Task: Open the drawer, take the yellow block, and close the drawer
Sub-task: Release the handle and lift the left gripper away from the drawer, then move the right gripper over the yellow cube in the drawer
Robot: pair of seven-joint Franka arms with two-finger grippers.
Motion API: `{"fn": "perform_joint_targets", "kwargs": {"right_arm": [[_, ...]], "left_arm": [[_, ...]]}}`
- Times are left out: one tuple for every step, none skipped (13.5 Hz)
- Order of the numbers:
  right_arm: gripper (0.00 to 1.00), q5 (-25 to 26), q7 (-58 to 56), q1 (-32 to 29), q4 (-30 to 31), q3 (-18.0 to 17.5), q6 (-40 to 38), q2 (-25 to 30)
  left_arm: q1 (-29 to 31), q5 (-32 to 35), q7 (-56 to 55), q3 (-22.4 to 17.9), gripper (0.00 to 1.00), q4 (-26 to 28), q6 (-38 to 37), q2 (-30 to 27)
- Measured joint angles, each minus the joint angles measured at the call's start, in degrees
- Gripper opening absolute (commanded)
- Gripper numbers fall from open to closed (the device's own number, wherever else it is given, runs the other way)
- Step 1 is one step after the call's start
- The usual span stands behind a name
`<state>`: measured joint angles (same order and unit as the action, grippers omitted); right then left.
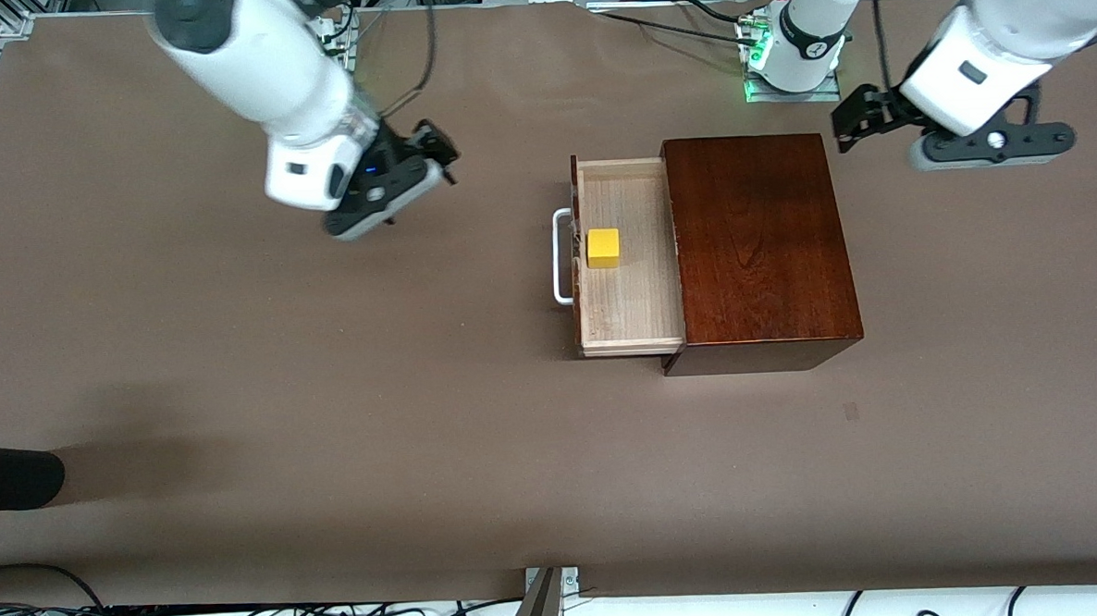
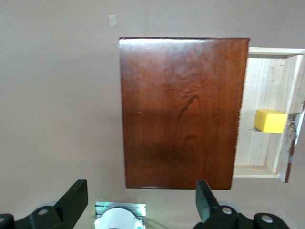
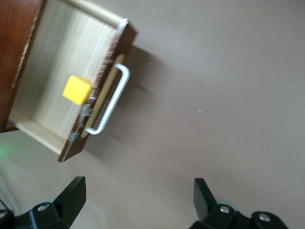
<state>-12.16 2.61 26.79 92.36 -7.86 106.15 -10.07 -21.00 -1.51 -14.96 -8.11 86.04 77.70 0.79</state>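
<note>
Yellow block (image 1: 602,247) sits in the drawer (image 1: 636,295), on the pale tray floor close against the inside of the drawer front, roughly midway along it. Also seen in the left wrist view (image 2: 270,120) and the right wrist view (image 3: 77,89); upright, flat on one face, nothing touching it.

Drawer is pulled out of the dark-brown wooden box (image 1: 759,243), toward the right arm's end of the desk (image 1: 238,405). Tray interior fully exposed. White U-shaped handle (image 1: 561,256) on the reddish-brown front, free of any contact.

Right pincer (image 1: 435,155) hangs in the air over bare desk, well apart from the handle, toward the right arm's end. Fingers (image 3: 71,193) spread wide, released, grasping nothing.

Left pincer (image 1: 859,114) hangs over the desk beside the box's corner nearest the left arm's base. Fingers (image 2: 74,195) likewise spread, released, empty. Its wrist camera looks down on the box top (image 2: 183,112).

Desk surface is plain brown. A dark rounded object (image 1: 10,475) intrudes at the edge of the front view, near the camera at the right arm's end; cannot tell what it is.
</note>
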Motion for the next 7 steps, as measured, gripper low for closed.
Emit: {"fn": "perform_joint_targets", "kwargs": {"right_arm": [[1.0,0.01,0.0,1.87,-0.06,-0.03,1.19,-0.86],[1.0,0.06,0.0,3.67,-0.4,-0.06,2.24,-1.88],[1.0,0.4,-0.01,5.34,-1.25,-0.07,2.79,-3.08],[1.0,1.24,-0.08,6.87,-2.43,-0.08,2.99,-4.41],[1.0,2.31,-0.17,8.28,-3.82,-0.08,3.04,-5.83],[1.0,3.18,-0.3,9.6,-5.29,-0.08,3.11,-7.27],[1.0,3.71,-0.71,10.68,-6.6,-0.08,3.18,-8.53]], "left_arm": [[0.0,0.0,1.08,-0.81,1.0,1.69,0.66,-1.32],[0.0,0.05,1.91,-1.35,1.0,3.35,1.48,-2.6],[0.03,0.23,2.63,-1.7,1.0,4.91,2.37,-3.71],[0.12,0.47,3.43,-1.89,1.0,6.32,3.35,-4.6],[0.37,0.57,4.46,-2.02,1.0,7.45,4.38,-5.2],[1.0,0.62,5.62,-2.06,1.0,8.26,5.32,-5.52],[1.87,0.63,6.98,-2.13,1.0,8.75,6.02,-5.62]]}}
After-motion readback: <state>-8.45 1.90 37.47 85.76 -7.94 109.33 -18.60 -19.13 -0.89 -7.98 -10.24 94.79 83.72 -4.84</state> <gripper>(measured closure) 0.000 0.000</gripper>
